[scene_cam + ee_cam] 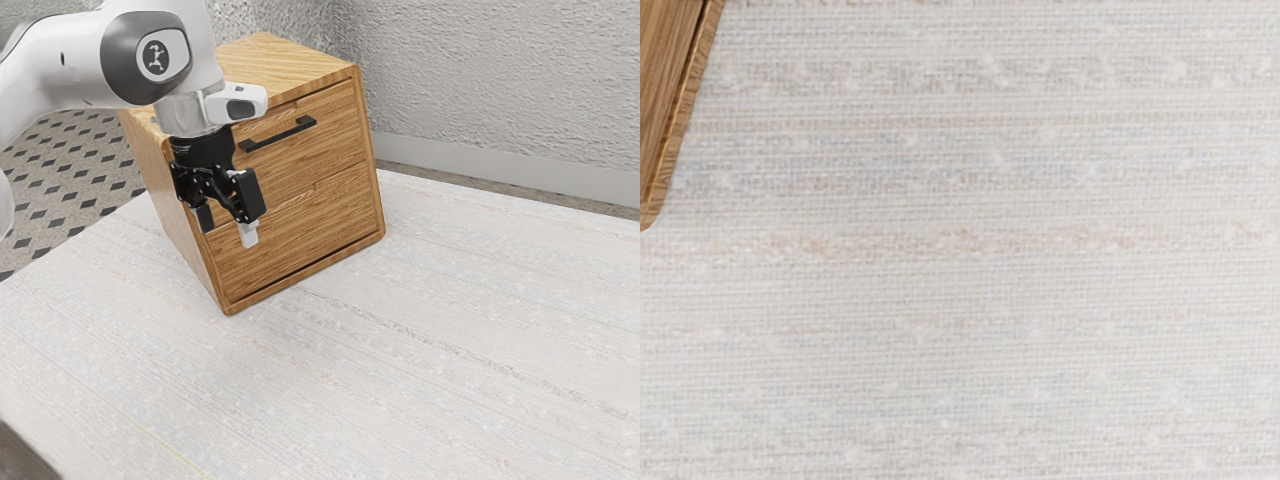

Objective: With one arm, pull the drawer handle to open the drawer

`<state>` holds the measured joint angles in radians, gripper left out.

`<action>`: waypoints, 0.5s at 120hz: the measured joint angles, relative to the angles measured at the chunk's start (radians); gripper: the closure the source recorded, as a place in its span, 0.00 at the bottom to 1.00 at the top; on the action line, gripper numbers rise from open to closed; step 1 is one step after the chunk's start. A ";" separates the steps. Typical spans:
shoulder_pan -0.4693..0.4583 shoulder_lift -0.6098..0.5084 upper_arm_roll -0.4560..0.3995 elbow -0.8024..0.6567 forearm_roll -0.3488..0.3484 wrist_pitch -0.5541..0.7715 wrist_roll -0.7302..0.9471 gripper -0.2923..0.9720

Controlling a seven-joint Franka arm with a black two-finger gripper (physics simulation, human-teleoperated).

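Exterior view: wooden cabinet (290, 70) on pale bench (450, 330).
Drawer (320, 145): front flush, closed.
Handle (277, 134): straight black bar.
Jaws: spread apart, holding nothing, below handle.

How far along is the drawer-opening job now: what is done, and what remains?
Nothing looks done: the top drawer sits flush in the cabinet. In hand: the pincer hangs open in front of the cabinet, below the black handle, not gripping it. Left: reach the handle, close on it, pull the drawer out.
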<state>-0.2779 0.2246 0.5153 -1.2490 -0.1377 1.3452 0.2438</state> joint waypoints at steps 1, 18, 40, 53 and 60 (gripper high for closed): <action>0.000 0.000 0.000 0.000 0.000 0.000 0.000 0.23; 0.002 0.000 0.000 0.000 -0.001 0.000 0.001 0.23; 0.001 -0.008 0.002 0.017 -0.001 -0.002 0.000 0.23; -0.039 -0.238 -0.019 0.078 0.017 0.013 0.048 0.23; -0.005 -0.272 -0.055 0.084 0.026 0.062 0.105 0.23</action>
<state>-0.2829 -0.0477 0.4603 -1.1651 -0.1120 1.4071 0.3484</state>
